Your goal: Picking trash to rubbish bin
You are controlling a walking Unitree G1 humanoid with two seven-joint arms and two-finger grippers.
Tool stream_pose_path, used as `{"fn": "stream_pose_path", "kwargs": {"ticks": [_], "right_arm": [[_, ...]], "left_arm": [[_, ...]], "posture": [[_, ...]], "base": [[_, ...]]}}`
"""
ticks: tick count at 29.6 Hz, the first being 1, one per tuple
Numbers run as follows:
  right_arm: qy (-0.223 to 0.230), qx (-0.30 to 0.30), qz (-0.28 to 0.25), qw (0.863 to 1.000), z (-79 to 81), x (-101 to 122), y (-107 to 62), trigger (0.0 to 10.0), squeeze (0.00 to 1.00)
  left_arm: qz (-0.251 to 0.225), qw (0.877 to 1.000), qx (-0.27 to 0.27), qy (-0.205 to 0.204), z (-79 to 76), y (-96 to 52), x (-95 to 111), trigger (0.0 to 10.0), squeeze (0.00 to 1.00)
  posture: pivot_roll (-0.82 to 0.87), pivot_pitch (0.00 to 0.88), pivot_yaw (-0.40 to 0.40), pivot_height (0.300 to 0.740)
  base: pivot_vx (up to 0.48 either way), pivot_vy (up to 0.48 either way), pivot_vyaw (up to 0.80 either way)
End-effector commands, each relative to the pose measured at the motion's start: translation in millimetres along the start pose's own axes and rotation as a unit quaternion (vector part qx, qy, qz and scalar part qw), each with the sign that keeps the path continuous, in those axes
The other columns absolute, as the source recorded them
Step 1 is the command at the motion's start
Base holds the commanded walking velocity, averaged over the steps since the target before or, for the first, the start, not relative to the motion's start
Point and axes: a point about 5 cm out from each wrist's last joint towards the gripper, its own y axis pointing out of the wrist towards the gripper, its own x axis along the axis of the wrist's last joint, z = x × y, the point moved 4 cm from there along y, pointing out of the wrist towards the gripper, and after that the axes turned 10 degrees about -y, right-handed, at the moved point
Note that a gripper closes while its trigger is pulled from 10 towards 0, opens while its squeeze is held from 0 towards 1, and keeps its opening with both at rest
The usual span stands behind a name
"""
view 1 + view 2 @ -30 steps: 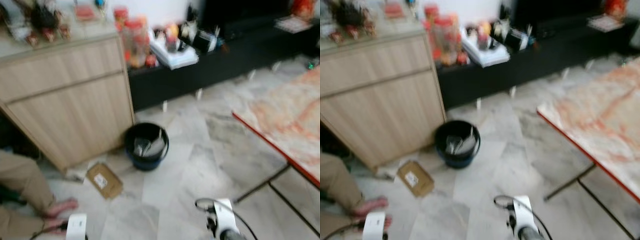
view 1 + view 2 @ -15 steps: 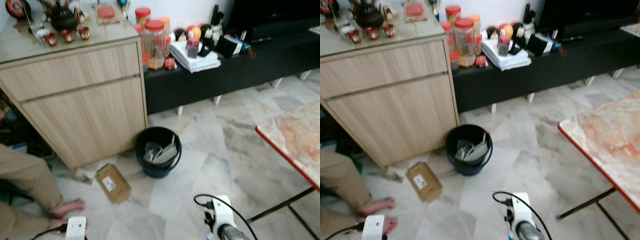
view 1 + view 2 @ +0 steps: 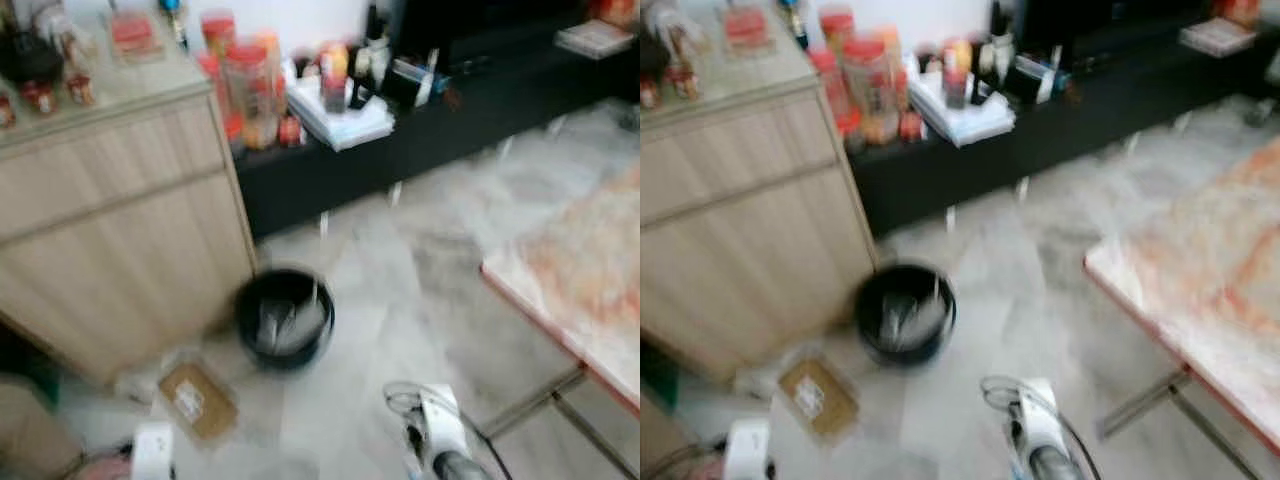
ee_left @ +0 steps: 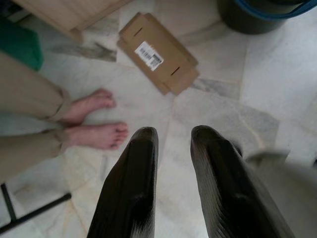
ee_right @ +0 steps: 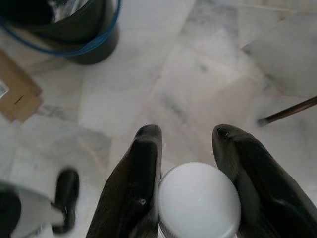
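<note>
A black rubbish bin with a blue rim stands on the marble floor beside a wooden cabinet, holding some scraps. A flattened cardboard box with a white label lies on the floor left of the bin, also seen in the left wrist view. My left gripper hangs low above the floor, open, with nothing between its fingers. My right gripper is shut on a white round-topped bottle, over bare floor short of the bin. Both eye views are blurred.
A person's bare feet stand on the floor close to my left gripper. The wooden cabinet is at the left and a black low bench with jars and books at the back. A red-edged marble table is at the right.
The head camera has swung and the picture is blurred again; bin and cardboard box lie as before. Both arms stay low, the right still holding the white bottle.
</note>
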Motion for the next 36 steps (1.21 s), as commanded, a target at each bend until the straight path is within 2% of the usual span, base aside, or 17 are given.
{"fn": "stream_pose_path", "kwargs": {"ticks": [1,6,12,15,18,23,33,36], "right_arm": [[0.003,0.014,0.011,1.0,12.7,-5.3,-0.3,10.0,0.0],[-0.008,0.019,0.006,1.0,13.1,-3.3,-0.2,10.0,0.0],[-0.012,0.017,0.005,1.0,13.2,-3.1,-0.2,10.0,0.0],[-0.004,0.016,0.006,1.0,13.2,-3.5,-0.2,10.0,0.0],[-0.017,0.018,0.006,1.0,13.3,-2.9,-0.1,10.0,0.0],[-0.017,0.018,0.003,1.0,14.0,-1.6,0.1,10.0,0.0],[-0.025,0.024,0.004,0.999,16.1,-3.9,-0.5,10.0,0.0],[-0.023,0.023,0.006,0.999,15.7,-5.6,-0.9,10.0,0.0]], "left_arm": [[0.023,1.0,0.016,0.01,14.8,-3.5,-13.9,10.0,0.0],[0.024,1.0,0.016,0.012,14.9,-3.4,-13.8,10.0,0.0],[0.023,1.0,0.014,0.015,14.6,-2.8,-12.1,10.0,0.0],[0.022,1.0,0.015,0.016,14.9,-2.5,-11.2,10.0,0.0],[0.022,1.0,0.016,0.016,15.2,-2.3,-10.5,10.0,0.0],[0.021,1.0,0.015,0.015,14.6,-2.0,-9.7,10.0,0.0],[0.024,0.999,0.021,0.01,17.0,-2.6,-11.7,10.0,0.0],[0.023,0.999,0.02,0.012,16.8,-2.3,-10.6,10.0,0.0]], "posture": [[0.15,0.119,-0.012,0.74],[0.14,0.108,-0.007,0.74],[0.15,0.096,-0.006,0.74],[0.15,0.095,-0.006,0.74],[0.15,0.096,-0.006,0.74],[0.15,0.103,-0.007,0.74],[0.15,0.12,-0.009,0.74],[0.15,0.126,-0.009,0.74]], "base": [[0.33,0.0,0.0],[0.333,0.0,0.0],[0.333,0.0,0.77],[0.33,0.0,0.14],[0.333,0.0,0.0],[0.335,0.0,0.64],[0.33,0.0,0.0],[0.329,0.0,0.56]]}}
